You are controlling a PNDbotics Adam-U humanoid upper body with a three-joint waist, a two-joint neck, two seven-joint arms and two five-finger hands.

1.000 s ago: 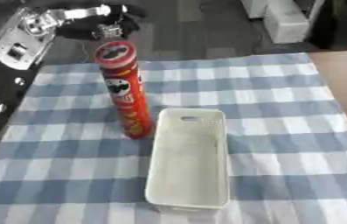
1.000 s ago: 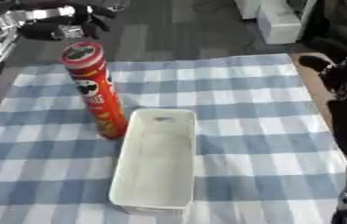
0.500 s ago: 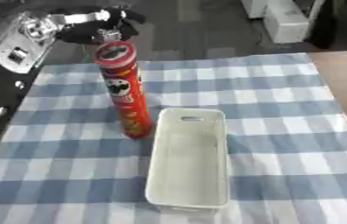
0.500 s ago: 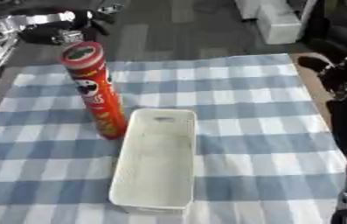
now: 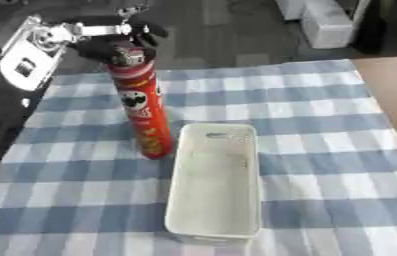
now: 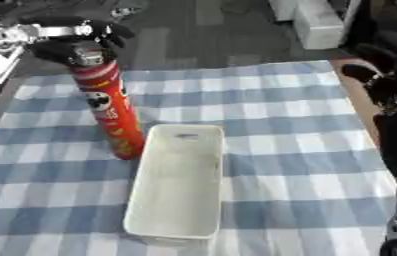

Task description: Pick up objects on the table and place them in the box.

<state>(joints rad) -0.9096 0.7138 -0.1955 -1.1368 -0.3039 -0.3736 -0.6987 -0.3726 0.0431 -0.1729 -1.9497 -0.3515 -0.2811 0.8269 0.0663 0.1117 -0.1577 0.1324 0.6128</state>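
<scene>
The grasping step is in hand: the left robot hand [image 5: 114,42] is still open at the top of the upright red crisp can [image 5: 145,107], which stands on the checked tabletop [image 5: 324,150] just beside the empty white box [image 5: 215,185]. Next, lifting and laying it lengthwise inside seems called for.

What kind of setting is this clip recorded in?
Probably a lab or workshop test station, not a home: a checked tablecloth holds only a red can and a white box, with bare grey floor and white equipment behind.
</scene>
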